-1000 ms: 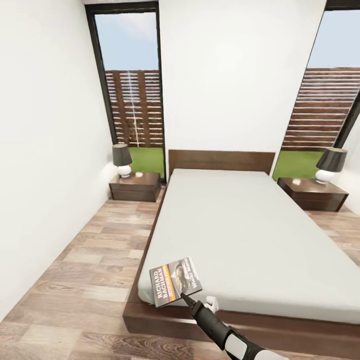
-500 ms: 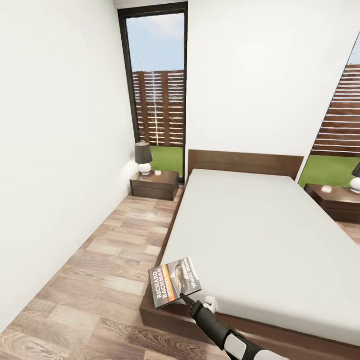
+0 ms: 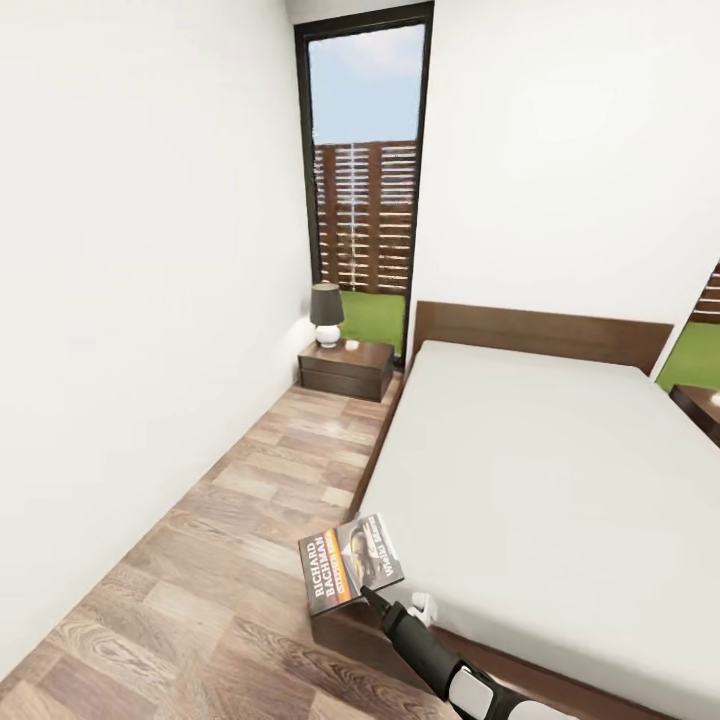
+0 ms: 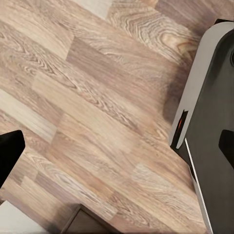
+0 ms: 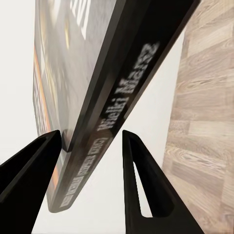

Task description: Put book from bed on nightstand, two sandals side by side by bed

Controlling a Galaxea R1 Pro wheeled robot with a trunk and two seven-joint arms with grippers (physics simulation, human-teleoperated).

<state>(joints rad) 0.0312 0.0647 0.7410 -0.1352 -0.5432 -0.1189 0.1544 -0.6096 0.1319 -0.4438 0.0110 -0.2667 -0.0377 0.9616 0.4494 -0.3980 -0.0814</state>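
1. Bedroom with plain white walls, wood-plank floor [image 3: 220, 560] in mixed brown tones running along the left side of the bed [image 3: 540, 480].
2. Big pale grey mattress on a dark brown platform frame, matching headboard against the far wall.
3. Tall dark-framed window [image 3: 365, 180] in the far corner, with slatted wooden fence, green grass and blue sky outside.
4. Dark brown nightstand [image 3: 346, 368] just left of the headboard, below that window, with a small lamp [image 3: 326, 312] (dark shade, white base) on top. Edge of a second nightstand [image 3: 703, 408] peeking in at the far right.
5. Right gripper [image 3: 366, 594] down near the foot corner of the bed, pinching the book [image 3: 348, 562] by its lower edge. Book held up off the mattress, tilted, cover facing the head camera, "RICHARD BACHMAN" lettering and orange band readable.
6. Same thing up close from the right wrist: book spine [image 5: 112, 112] sitting between the two black fingers [image 5: 139, 185], jaws narrow, clamped on it.
7. Left wrist view looking down at bare plank floor [image 4: 92, 112], grey-and-black robot body [image 4: 209, 122] at one side, two dark fingertips, one at each side edge. Those jaws stand wide open.
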